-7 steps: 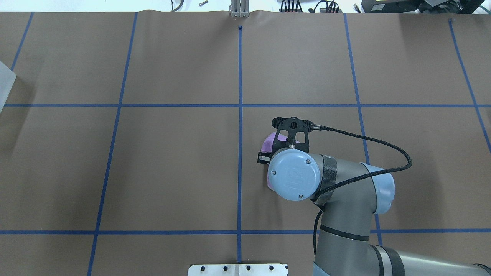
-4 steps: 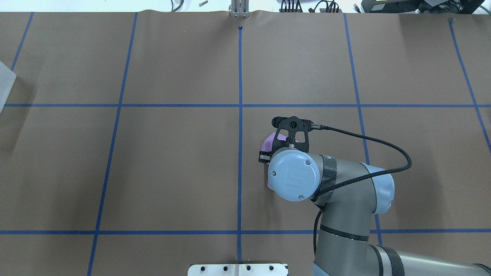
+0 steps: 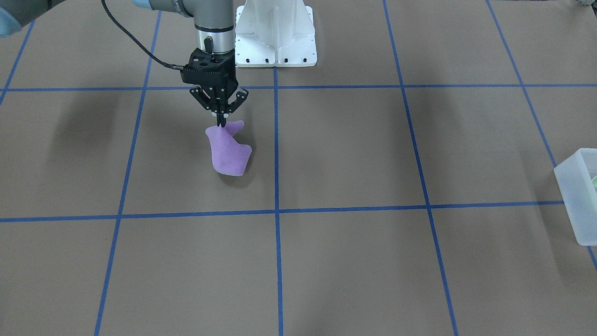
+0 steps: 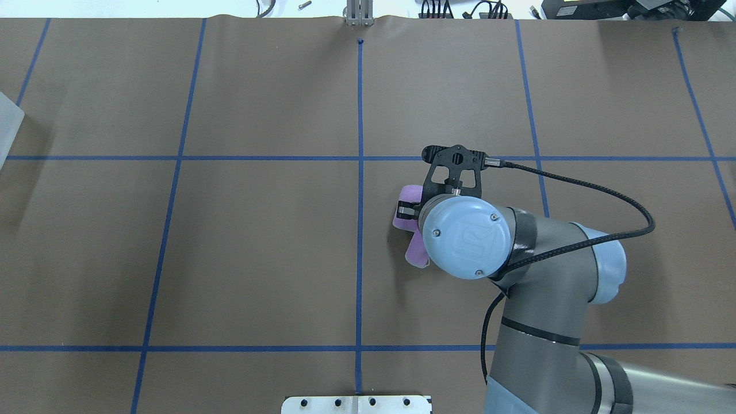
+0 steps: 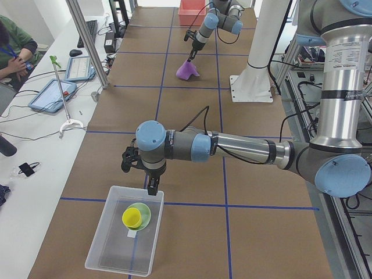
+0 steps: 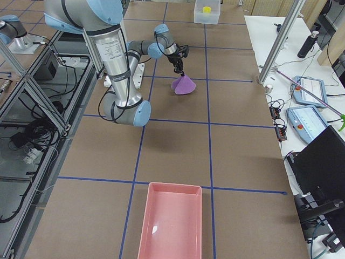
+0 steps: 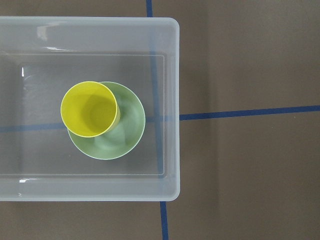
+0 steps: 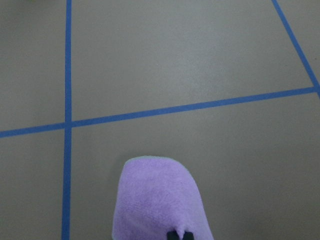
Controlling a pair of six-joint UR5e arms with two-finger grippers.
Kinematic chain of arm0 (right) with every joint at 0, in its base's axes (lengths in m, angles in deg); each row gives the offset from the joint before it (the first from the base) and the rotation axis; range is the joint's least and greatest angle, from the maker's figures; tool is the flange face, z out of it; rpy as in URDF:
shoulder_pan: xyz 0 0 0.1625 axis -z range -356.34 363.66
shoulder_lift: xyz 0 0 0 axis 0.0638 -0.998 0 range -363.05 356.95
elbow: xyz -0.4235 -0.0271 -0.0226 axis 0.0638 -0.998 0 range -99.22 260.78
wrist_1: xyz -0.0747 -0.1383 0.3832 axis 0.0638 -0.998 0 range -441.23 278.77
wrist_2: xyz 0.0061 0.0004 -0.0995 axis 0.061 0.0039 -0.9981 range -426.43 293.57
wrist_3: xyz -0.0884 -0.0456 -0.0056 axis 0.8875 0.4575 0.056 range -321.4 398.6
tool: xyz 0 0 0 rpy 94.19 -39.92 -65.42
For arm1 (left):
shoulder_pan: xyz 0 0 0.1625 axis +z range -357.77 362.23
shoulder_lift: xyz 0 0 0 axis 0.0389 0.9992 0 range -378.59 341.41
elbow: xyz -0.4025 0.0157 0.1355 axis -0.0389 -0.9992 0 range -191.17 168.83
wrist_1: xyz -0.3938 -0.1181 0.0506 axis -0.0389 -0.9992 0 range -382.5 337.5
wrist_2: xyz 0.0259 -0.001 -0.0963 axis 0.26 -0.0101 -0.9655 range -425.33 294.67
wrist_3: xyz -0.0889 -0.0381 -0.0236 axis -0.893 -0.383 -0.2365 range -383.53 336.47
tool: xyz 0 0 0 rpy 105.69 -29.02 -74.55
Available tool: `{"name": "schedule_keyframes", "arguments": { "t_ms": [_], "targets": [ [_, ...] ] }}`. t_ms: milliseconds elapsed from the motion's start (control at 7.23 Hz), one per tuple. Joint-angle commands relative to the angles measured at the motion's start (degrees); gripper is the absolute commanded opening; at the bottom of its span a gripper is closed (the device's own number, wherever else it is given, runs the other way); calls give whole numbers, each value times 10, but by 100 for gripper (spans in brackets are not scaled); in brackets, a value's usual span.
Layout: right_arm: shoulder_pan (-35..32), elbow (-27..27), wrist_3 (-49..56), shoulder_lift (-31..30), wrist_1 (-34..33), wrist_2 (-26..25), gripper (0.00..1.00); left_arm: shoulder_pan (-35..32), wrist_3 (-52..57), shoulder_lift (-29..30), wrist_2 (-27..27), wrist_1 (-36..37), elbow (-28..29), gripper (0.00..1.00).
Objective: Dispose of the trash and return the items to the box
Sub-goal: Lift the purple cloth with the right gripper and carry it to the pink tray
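Starting in the upper left of the front-facing view: my right gripper (image 3: pixel 221 122) is pinched tight on the top corner of a purple cloth (image 3: pixel 228 156). The cloth hangs down in a floppy cone. Its lower edge is either touching or just off the brown paper-covered table (image 3: pixel 350 154), and I can't tell which. Grabbing a corner makes sense for something this soft, since it drapes instead of bunching up. In the wrist view the surface looks fuzzy, kinda towel-like. My guess is it's the trash and it goes in the pink tray (image 6: pixel 172 221) at the bottom of the right-side view, well apart from here.

Over at the right edge sits the box (image 3: pixel 578 196), frosted see-through plastic with straight walls and rounded corners. My left wrist view shows the yellow cup (image 7: pixel 89 109) standing in the green bowl (image 7: pixel 127 135), both smooth plastic, both already in the box. That half looks done to me. My left gripper (image 5: pixel 152 189) hovers over the box's rim. Only the side camera catches it, so I can't tell whether its fingers are apart or together.
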State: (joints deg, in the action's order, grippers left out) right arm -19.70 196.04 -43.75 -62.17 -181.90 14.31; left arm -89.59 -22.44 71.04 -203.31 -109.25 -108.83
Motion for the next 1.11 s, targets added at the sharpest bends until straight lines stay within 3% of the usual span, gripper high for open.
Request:
{"name": "schedule_keyframes", "arguments": {
  "t_ms": [0,277,553,968],
  "targets": [
    [-81,44,80,-19,-28,82,0,2,-5,-10,5,2,25,99],
    [-182,135,206,-66,-97,183,0,-1,1,-26,4,1,2,99],
    [-310,180,351,-145,-111,300,0,0,1,-38,-1,-1,-1,99],
    [-542,160,720,-293,-109,412,0,2,1,-38,-2,-2,0,99]
  ]
}}
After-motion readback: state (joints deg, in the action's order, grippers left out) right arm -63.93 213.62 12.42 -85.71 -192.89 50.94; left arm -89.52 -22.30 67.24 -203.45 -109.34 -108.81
